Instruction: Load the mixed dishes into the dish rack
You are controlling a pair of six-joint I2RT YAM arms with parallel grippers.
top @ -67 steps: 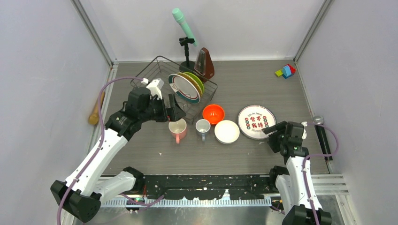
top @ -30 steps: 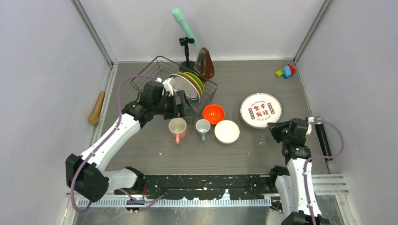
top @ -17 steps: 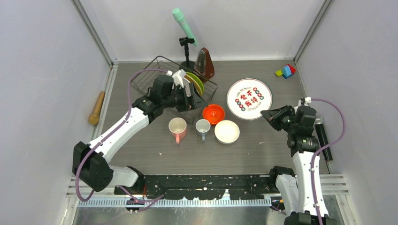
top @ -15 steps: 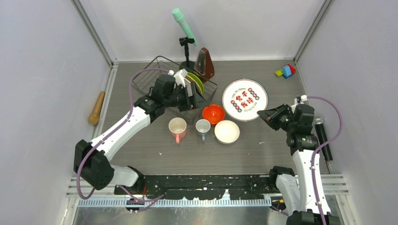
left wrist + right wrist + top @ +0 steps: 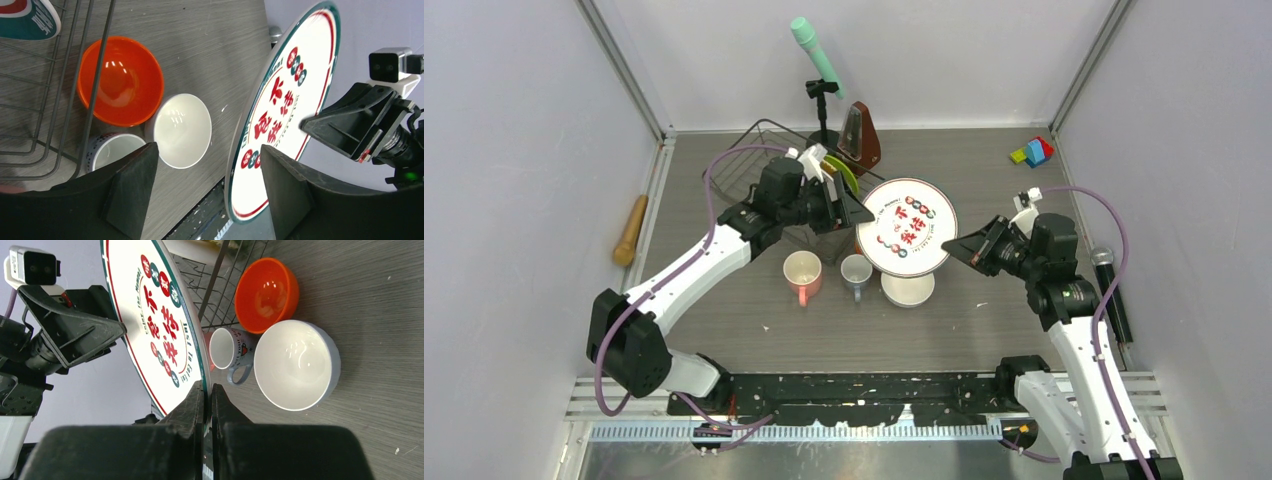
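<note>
My right gripper is shut on the rim of the white teal-rimmed plate. The plate hangs tilted above the bowls. My left gripper stands open with the plate's opposite rim between its fingers. It is beside the dish rack, which holds a lime-green plate. On the table stand the orange-red bowl, white bowl, pink mug and grey-blue mug.
A teal microphone on a stand and a brown metronome stand behind the rack. Coloured blocks lie at the back right, a black microphone by the right wall, and a wooden roller by the left wall.
My right arm has lifted the plate off the table and carried it left over the bowls. My left gripper has swung right from the rack to the plate's rim, its jaws narrowing.
</note>
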